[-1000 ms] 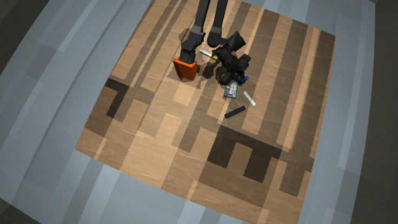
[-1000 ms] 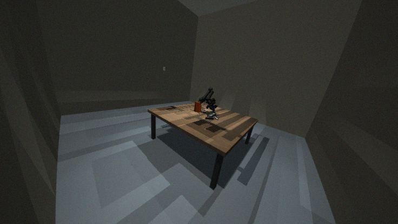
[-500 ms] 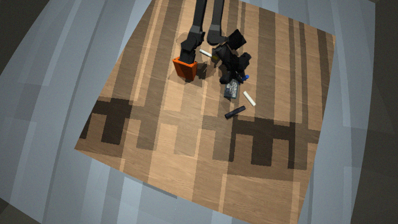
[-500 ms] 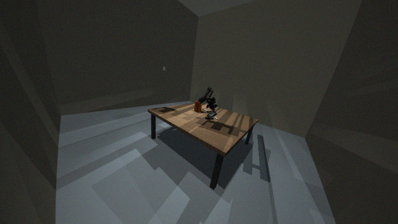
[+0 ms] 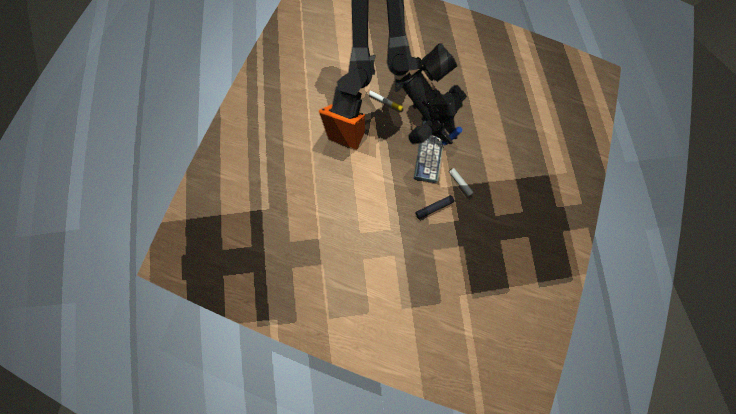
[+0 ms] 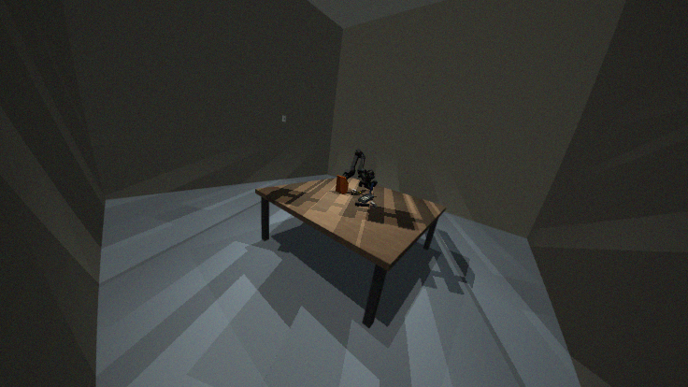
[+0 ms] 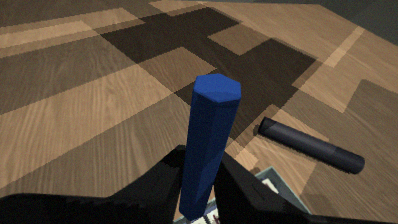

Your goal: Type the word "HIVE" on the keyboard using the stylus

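Note:
A blue six-sided stylus [image 5: 458, 132] [image 6: 371, 186] [image 7: 212, 120] is clamped between the two black fingers of my gripper [image 5: 446, 135] [image 7: 199, 153]. Its upper end sticks up and leans slightly in the wrist view. The gripper is shut on it, over the end of the small keyboard [image 5: 429, 160] [image 6: 366, 197] nearest the arm. The keyboard has pale keys and a teal edge. In the wrist view, the stylus's lower end shows low between the fingers, in front of some keys. I cannot tell whether it touches a key, nor read the letters.
A white stick [image 5: 461, 182] lies beside the keyboard. A black cylinder [image 5: 434, 207] [image 7: 311, 145] lies beyond its far end. A white pen with a yellow end [image 5: 384, 100] lies between the arm and the orange block [image 5: 342, 129] [image 6: 341, 184] at the arm's base. Dark shadows cross the table.

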`<state>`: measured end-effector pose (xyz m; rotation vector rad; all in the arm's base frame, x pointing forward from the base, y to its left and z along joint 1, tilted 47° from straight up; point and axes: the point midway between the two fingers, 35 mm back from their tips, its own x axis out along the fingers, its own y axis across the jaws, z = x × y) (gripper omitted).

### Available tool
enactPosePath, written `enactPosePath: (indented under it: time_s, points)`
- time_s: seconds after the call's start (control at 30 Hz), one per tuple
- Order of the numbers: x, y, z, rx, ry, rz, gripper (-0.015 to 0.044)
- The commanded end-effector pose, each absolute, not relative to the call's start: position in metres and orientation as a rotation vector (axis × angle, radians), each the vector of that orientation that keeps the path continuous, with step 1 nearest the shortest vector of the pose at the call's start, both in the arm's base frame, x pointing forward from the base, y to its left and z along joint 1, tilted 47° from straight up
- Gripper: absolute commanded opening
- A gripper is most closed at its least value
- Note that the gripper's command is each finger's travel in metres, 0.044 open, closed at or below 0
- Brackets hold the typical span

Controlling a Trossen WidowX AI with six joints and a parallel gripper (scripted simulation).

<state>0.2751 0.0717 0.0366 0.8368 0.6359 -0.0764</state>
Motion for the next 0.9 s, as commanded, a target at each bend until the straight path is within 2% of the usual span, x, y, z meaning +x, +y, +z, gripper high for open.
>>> enactPosePath:
  time_s: [0.0, 0.87]
  points:
    - [0.274, 0.078, 0.046, 0.841, 0.614, -0.085, 0.0]
    - [0.245, 0.112, 0.09, 0.859, 0.509, -0.094, 0.0]
